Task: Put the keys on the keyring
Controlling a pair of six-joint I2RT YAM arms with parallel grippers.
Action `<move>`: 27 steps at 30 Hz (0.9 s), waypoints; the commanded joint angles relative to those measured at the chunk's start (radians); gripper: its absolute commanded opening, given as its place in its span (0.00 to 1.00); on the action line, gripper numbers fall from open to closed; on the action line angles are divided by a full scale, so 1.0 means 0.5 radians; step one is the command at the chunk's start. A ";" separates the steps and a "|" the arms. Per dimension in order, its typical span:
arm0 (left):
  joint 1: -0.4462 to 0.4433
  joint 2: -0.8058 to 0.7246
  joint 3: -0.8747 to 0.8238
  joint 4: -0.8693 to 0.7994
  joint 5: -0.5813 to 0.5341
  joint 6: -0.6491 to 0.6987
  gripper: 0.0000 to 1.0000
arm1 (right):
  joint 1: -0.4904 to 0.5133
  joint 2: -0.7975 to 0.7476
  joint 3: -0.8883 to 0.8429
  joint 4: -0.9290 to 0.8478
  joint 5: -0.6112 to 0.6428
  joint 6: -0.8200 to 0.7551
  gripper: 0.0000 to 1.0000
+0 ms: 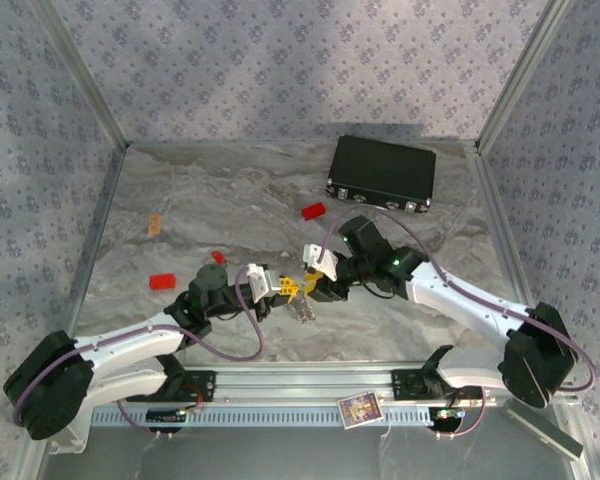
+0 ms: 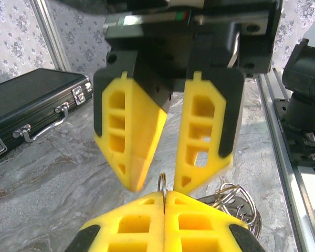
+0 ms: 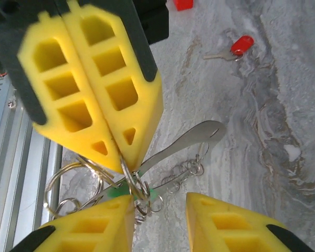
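Lying beyond keyring (image 1: 302,311): case (image 1: 382,173), red block (image 1: 162,281)

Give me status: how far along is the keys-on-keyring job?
Done: nothing confirmed. In hand: left gripper shut on the keyring, right gripper open beside it; green key head sits at the rings, threading unclear. Remaining: red key lies loose on the table, away from the ring.

The green key (image 3: 154,196) is mostly hidden behind the right jaws.
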 commanded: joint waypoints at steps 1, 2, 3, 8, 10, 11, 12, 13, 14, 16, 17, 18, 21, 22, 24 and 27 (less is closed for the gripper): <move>-0.001 0.029 0.031 0.124 0.071 0.018 0.00 | -0.009 -0.079 -0.050 0.049 -0.072 -0.001 0.33; -0.001 0.040 0.033 0.135 0.074 0.014 0.00 | -0.007 -0.078 -0.056 0.073 -0.085 0.014 0.32; -0.001 0.046 0.033 0.146 0.078 0.013 0.00 | -0.004 -0.075 -0.056 0.091 -0.091 0.019 0.32; 0.000 0.053 0.036 0.169 0.083 0.005 0.00 | 0.005 -0.032 -0.049 0.126 -0.094 0.023 0.23; -0.001 0.048 0.033 0.172 0.083 0.004 0.00 | 0.008 -0.020 -0.050 0.126 -0.091 0.021 0.19; 0.001 0.047 0.033 0.175 0.083 0.001 0.00 | 0.008 -0.018 -0.050 0.129 -0.089 0.020 0.16; 0.000 0.045 0.033 0.179 0.082 0.001 0.00 | 0.008 -0.016 -0.046 0.129 -0.089 0.015 0.13; 0.000 0.045 0.033 0.179 0.085 -0.001 0.00 | 0.011 -0.018 -0.041 0.129 -0.090 0.016 0.08; 0.000 0.043 0.036 0.181 0.083 0.000 0.00 | 0.009 -0.022 -0.038 0.122 -0.087 0.010 0.04; -0.001 0.033 0.042 0.159 0.071 -0.002 0.00 | 0.010 -0.037 -0.007 0.075 -0.067 -0.019 0.00; 0.000 0.022 0.050 0.126 0.046 -0.002 0.01 | 0.011 -0.044 0.021 0.025 -0.049 -0.045 0.00; 0.000 0.010 0.062 0.084 0.024 0.003 0.09 | 0.016 -0.046 0.050 -0.028 -0.030 -0.075 0.00; -0.001 -0.033 0.116 -0.132 0.003 0.079 0.23 | 0.049 -0.032 0.168 -0.231 0.068 -0.202 0.00; 0.001 -0.044 0.140 -0.216 0.001 0.111 0.24 | 0.065 -0.017 0.210 -0.300 0.105 -0.241 0.00; -0.001 -0.056 0.187 -0.378 0.001 0.172 0.24 | 0.100 0.016 0.289 -0.423 0.168 -0.313 0.00; 0.000 -0.054 0.230 -0.486 0.007 0.219 0.24 | 0.166 0.076 0.385 -0.545 0.299 -0.408 0.00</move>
